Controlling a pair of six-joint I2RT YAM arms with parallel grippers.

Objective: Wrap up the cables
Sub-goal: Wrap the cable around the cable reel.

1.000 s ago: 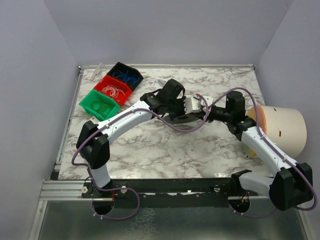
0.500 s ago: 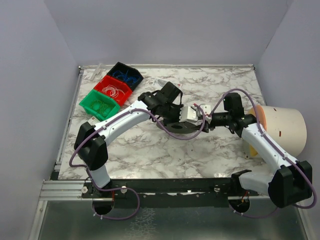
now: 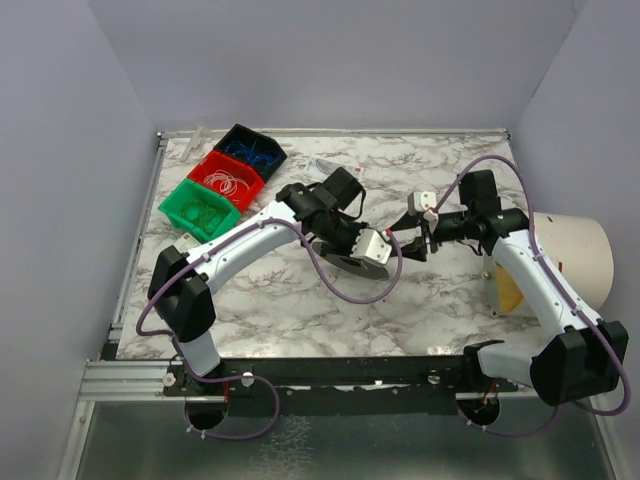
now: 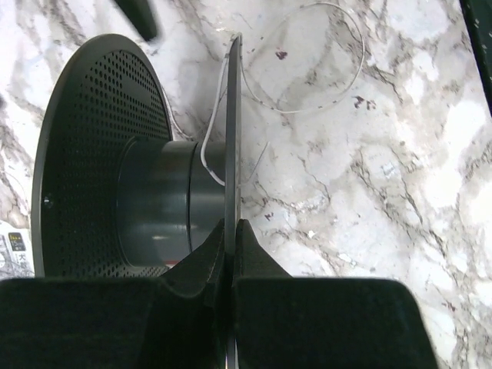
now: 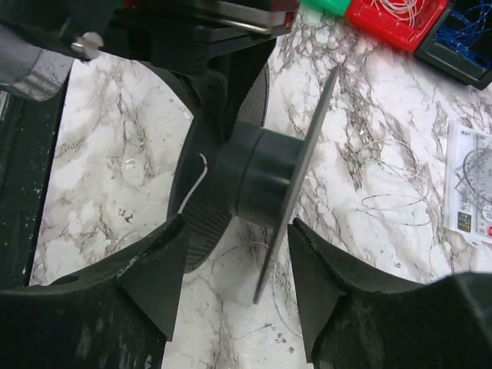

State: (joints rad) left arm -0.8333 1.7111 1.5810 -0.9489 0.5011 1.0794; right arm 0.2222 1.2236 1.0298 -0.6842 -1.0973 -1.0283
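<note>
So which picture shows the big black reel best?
The left wrist view. The reel fills it: holed flange, hub, and the thin flange pinched by the left gripper. The right wrist view shows the reel partly behind that gripper. From the top the reel is small and mostly hidden.

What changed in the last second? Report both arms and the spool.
The right gripper opened and moved a little toward the near edge of the table; its jaws now stand clear of the spool. The left gripper carried the spool a little toward the near edge of the table. Unchanged: the left gripper stays shut on the spool's flange, and the bins have not moved.
</note>
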